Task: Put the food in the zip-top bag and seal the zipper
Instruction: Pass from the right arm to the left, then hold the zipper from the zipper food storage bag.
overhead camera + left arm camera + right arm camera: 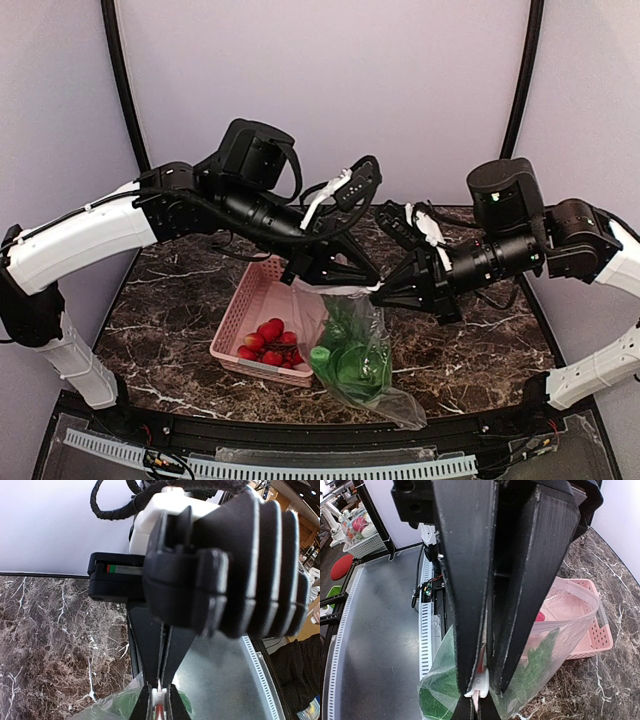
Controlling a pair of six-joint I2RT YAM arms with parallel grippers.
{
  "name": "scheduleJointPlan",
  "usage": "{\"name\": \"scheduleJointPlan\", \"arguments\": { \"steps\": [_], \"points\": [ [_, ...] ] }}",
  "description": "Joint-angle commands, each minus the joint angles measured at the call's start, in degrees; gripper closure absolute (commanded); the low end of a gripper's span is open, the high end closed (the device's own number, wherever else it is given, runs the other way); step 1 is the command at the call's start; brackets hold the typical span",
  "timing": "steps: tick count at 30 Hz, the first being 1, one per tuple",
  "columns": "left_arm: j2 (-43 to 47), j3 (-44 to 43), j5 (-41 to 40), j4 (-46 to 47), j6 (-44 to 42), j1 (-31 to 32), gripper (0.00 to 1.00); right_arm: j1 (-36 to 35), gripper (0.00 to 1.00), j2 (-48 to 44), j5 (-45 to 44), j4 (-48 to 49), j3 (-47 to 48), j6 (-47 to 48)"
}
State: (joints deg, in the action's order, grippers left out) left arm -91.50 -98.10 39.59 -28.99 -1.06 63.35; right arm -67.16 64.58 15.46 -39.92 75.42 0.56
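The clear floppy plastic bag (372, 340) of green toy vegetables (350, 365), maybe a pepper, hangs by its pale zipper strip (347, 291), pinched tight by the left gripper (368, 280) and right gripper (386, 291).

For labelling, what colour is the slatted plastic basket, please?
The slatted plastic basket is pink, clearest in the top external view.

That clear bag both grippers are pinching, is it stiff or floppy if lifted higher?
Likely floppy: the zip-top bag sags and creases below the left gripper and right gripper pinching its zipper. Probably bottom-heavy, since the green food sits slumped low inside, so it may swing.
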Motion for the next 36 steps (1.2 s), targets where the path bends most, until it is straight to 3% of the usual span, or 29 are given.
{"name": "scheduleJointPlan", "arguments": {
  "steps": [1,6,11,20,36],
  "points": [
    [0.5,1.2,-0.7,-1.5,0.7,0.6,0.99,0.8,1.0,-2.6,-2.5,5.0,-0.9,-2.0],
    [2.6,5.9,-3.9,6.4,5.9,0.6,0.99,0.9,0.61,-5.6,-4.8,8.1,-4.6,-4.6],
    [4.7,10.1,-6.2,15.4,9.8,0.6,0.99,0.9,0.45,-11.5,-8.9,15.7,-10.9,-9.9],
    [7.5,15.0,-7.4,26.8,13.7,0.6,0.99,0.9,0.47,-17.6,-12.2,24.5,-19.3,-16.9],
    [8.1,14.9,-7.2,26.4,13.0,0.6,0.99,0.9,0.65,-14.1,-9.4,25.5,-17.6,-15.9]
  ]
}}
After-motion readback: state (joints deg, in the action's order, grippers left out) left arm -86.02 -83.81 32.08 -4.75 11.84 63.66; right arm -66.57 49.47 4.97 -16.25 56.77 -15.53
